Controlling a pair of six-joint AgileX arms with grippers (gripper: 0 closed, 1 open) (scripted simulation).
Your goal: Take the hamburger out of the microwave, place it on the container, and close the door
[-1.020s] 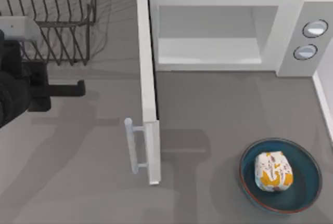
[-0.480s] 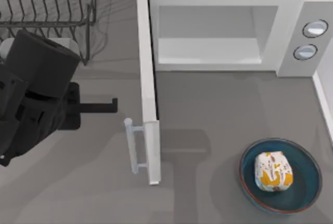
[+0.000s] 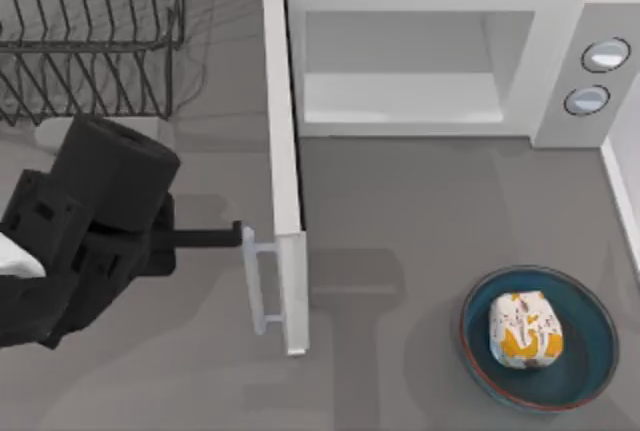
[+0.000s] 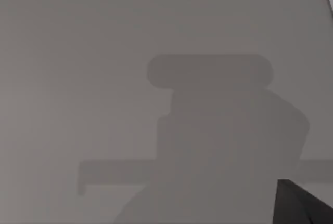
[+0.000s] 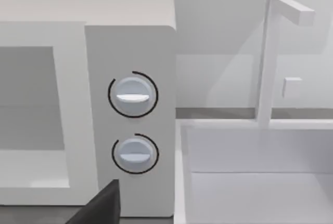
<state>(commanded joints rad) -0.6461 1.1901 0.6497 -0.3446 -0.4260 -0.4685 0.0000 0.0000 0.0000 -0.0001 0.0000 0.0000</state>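
Reaching from the left, the left hand [image 3: 238, 235], grip state unreadable, touches the open door [image 3: 284, 166] to shut it, since the hamburger [image 3: 524, 328] already sits in the bowl [image 3: 590, 366].

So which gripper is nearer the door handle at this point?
Left. The left gripper reaches in from the table's left, its tip right beside the door handle. The right arm is off by the microwave knob panel, judging from its wrist view.
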